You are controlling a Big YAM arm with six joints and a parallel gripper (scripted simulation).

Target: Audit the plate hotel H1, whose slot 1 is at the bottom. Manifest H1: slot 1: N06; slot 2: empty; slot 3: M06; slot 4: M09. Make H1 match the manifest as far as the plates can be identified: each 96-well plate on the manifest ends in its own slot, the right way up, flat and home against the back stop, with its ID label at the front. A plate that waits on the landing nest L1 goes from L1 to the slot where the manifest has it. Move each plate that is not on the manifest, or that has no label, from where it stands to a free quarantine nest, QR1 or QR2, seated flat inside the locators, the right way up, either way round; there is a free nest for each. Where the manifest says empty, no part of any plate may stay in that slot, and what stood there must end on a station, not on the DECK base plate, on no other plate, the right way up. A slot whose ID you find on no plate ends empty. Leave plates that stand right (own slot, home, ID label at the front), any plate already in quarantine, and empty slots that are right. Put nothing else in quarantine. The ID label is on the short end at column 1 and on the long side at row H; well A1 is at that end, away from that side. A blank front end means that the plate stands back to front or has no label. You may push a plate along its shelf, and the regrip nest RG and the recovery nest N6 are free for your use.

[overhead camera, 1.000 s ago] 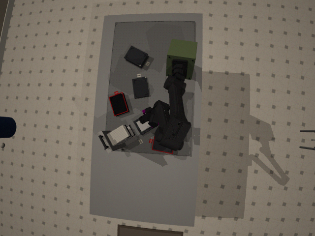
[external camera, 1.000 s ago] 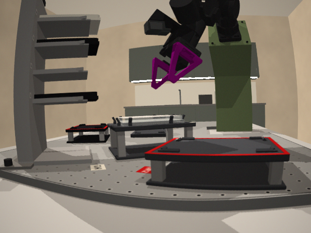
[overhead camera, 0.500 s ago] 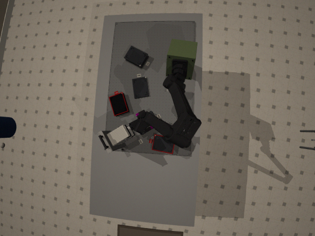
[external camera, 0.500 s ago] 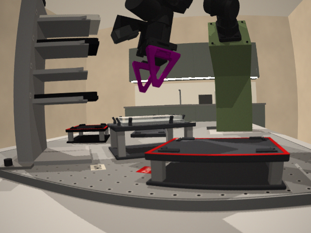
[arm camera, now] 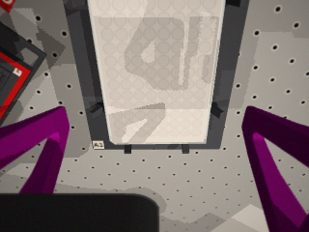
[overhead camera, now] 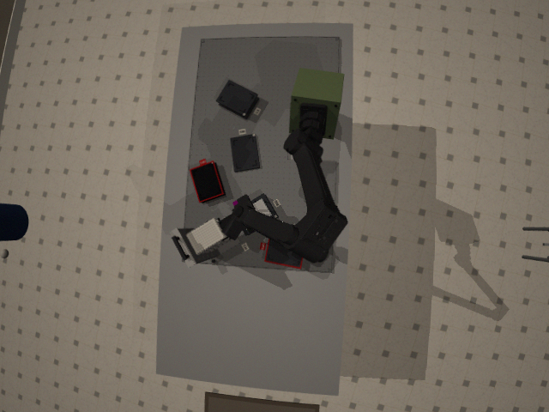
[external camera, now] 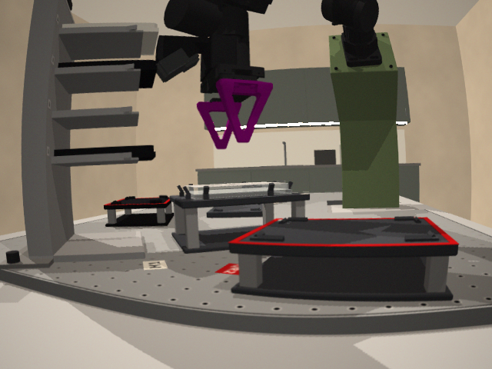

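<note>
Pale, translucent 96-well plate (arm camera: 156,72) flat on its nest — gripper (arm camera: 159,145) wide open, empty.

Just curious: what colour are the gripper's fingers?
Purple fingers, clearest in the exterior view.

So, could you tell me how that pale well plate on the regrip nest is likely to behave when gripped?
The plate looks like a flat, rigid slab, so probably stiff. It appears thin and translucent, so likely light. Its side walls look smooth, so the open gripper might slip.

Plate (arm camera: 156,72) translucent white plastic, matt; deck (external camera: 198,290) matt grey perforated metal; fingers smooth purple plastic.
</note>
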